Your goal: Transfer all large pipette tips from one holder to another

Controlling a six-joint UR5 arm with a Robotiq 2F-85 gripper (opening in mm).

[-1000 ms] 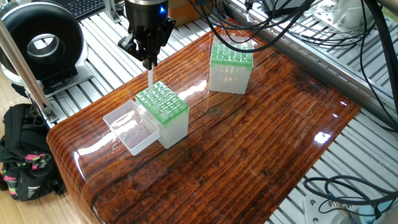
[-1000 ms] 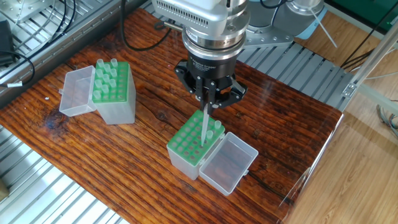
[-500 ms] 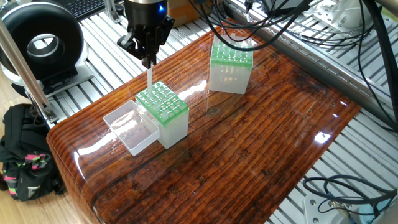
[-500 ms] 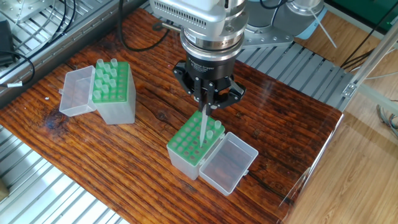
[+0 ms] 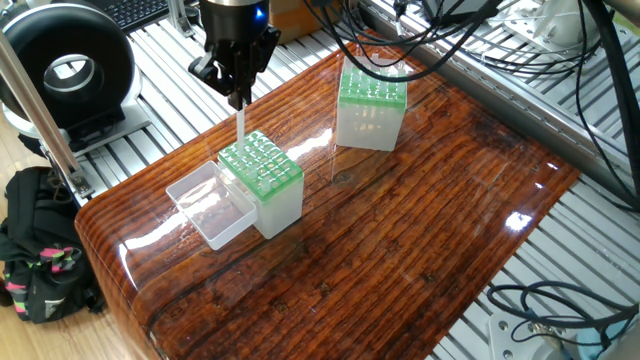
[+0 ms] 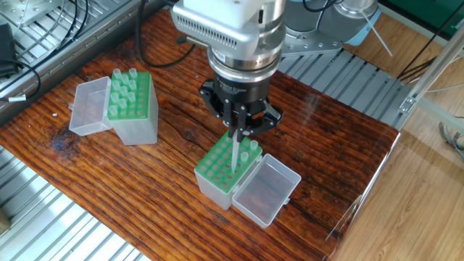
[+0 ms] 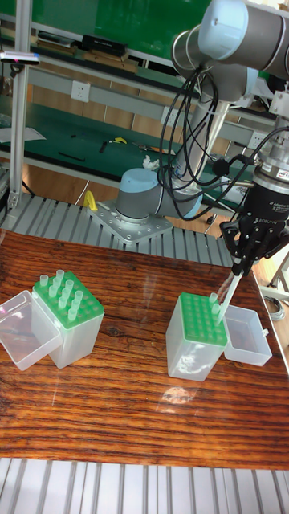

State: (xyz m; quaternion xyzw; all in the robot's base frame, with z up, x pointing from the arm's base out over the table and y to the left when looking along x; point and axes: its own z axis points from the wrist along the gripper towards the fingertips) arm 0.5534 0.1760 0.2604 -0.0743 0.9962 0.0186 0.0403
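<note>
My gripper [image 6: 238,132] is shut on one large pipette tip [image 6: 235,154], a whitish cone that hangs point down from its fingers. The tip's point reaches the green grid of the near holder [image 6: 217,168], at the edge beside the open lid [image 6: 267,188]. Whether it sits in a hole I cannot tell. Another tip [image 6: 251,147] stands in this grid. The second holder [image 6: 132,109] at the left carries several tips [image 6: 123,88]. The tall fixed view shows the gripper [image 7: 239,269], the held tip [image 7: 227,298] and both holders [image 7: 195,331] [image 7: 75,315]. In one fixed view the gripper [image 5: 238,97] holds the tip [image 5: 240,124] over the holder [image 5: 264,172].
Both holders stand on a glossy wooden table [image 5: 400,220] with their clear lids hinged open [image 6: 88,107]. Cables [image 5: 480,50] run along the metal frame beside the table. A black round device [image 5: 65,65] and a bag [image 5: 40,250] sit off the table's end.
In the other fixed view the gripper has shifted slightly left and lower with the tip still in it. The holders have not moved.
</note>
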